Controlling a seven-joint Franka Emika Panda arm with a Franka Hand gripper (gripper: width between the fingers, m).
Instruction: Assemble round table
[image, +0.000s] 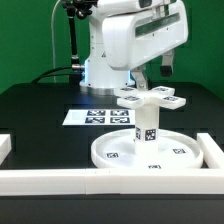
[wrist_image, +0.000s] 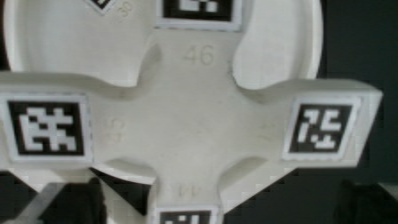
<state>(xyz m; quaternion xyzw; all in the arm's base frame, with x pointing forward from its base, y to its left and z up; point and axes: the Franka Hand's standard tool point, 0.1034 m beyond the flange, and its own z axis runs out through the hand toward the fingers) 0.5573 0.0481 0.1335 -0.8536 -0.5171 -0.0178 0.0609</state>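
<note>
The disc (image: 115, 155) lies flat with the leg (image: 147, 128) upright on it, and the base (image: 150, 98) sits on top of the leg. The gripper (image: 150, 80) hangs just above the base; it is open. All parts carry black-and-white tags, and the base (wrist_image: 196, 100) shows a faint mark, perhaps "46".

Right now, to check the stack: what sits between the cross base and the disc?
The leg. It stands upright on the disc with the cross base on top. The exterior view shows this; in the wrist view the base hides it.
</note>
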